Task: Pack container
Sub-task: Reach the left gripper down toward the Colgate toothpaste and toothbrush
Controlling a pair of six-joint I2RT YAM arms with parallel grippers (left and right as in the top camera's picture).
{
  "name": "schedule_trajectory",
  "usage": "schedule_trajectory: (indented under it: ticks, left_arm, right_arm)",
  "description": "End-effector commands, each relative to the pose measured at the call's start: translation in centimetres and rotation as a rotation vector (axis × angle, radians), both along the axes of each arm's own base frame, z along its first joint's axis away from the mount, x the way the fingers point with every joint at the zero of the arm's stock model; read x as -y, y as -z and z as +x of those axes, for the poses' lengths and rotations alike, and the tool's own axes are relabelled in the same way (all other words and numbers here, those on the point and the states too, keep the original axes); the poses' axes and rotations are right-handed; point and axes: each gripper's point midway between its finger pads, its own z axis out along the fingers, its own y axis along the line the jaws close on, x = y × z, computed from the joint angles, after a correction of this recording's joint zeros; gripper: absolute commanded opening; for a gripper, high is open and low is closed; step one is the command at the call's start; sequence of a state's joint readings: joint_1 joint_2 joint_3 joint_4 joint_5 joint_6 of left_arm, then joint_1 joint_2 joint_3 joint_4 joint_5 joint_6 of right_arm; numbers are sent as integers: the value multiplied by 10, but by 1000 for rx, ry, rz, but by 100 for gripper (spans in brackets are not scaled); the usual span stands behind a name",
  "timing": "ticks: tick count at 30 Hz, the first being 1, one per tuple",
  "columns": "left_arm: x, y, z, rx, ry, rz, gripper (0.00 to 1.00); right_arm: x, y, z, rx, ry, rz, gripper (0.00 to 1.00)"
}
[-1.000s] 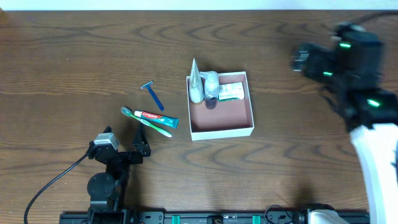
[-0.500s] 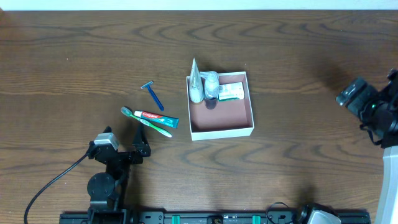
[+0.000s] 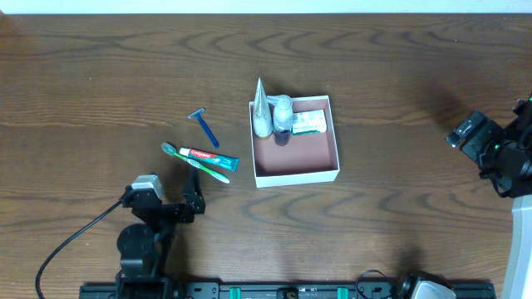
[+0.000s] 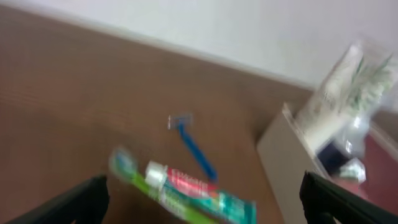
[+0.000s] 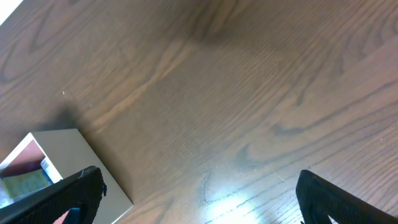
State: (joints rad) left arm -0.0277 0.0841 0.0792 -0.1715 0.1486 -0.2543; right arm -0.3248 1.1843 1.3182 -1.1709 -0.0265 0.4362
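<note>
The container [image 3: 301, 156], a white-walled square box with a reddish-brown floor, sits mid-table. Along its far side are a white tube [image 3: 262, 112], a small clear bottle [image 3: 283, 115] and a green-and-white packet [image 3: 309, 123]. To its left on the table lie a blue razor [image 3: 204, 126], a toothpaste tube [image 3: 209, 158] and a green toothbrush [image 3: 195, 164]. My left gripper [image 3: 170, 202] is open and empty, just short of the toothpaste [image 4: 199, 190], blurred in its wrist view. My right gripper [image 3: 486, 148] is open and empty, far right of the container [image 5: 68, 155].
A black cable [image 3: 71, 245] runs from the left arm towards the front left edge. The table is dark wood [image 3: 399, 75]. The right arm's white body [image 3: 519, 241] stands at the right edge.
My right arm has swung from the far right back down to the right edge, away from the container. My left arm has shifted slightly to the right. The toiletries have not moved.
</note>
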Motion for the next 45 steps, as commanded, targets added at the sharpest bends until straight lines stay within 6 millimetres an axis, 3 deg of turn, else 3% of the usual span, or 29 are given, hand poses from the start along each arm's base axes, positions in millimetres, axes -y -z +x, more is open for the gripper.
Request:
schedule_trajectory:
  ticks: [1, 4, 10, 14, 16, 25, 26, 28, 33, 39, 41, 42, 45]
  left_arm:
    - [8, 11, -7, -128, 35, -49, 98]
    - [8, -6, -8, -216, 24, -71, 98]
    - [8, -68, 8, -394, 20, -62, 98]
    - [23, -109, 25, -449, 94, -108, 98]
    - [31, -114, 34, -462, 121, -150, 98]
    - [45, -79, 47, -611, 180, -207, 98]
    - [44, -75, 49, -626, 166, -221, 93]
    - [38, -65, 53, -680, 68, -285, 85]
    - [10, -27, 60, -816, -274, -434, 84]
    - [3, 20, 69, -955, -391, -443, 87]
    - [5, 30, 71, -983, -392, -438, 63]
    - [7, 34, 72, -992, -390, -432, 57]
    - [7, 43, 76, -991, -404, -371, 56]
  right_arm:
    - [3, -6, -1, 16, 14, -3, 99]
    - [3, -6, -1, 16, 14, -3, 99]
    - [3, -6, -1, 16, 14, -4, 99]
    - [3, -6, -1, 16, 14, -3, 99]
    - [3, -6, -1, 16, 14, -3, 99]
    - [3, -6, -1, 16, 14, -3, 99]
    - [3, -6, -1, 16, 14, -4, 99]
    - [3, -6, -1, 16, 14, -3, 99]
    - [3, -6, -1, 16, 14, -3, 99]
    - [3, -6, -1, 16, 14, -3, 99]
    - [3, -6, -1, 16, 14, -3, 99]
    - [3, -6, -1, 16, 14, -3, 99]
    - [3, -6, -1, 16, 14, -3, 99]
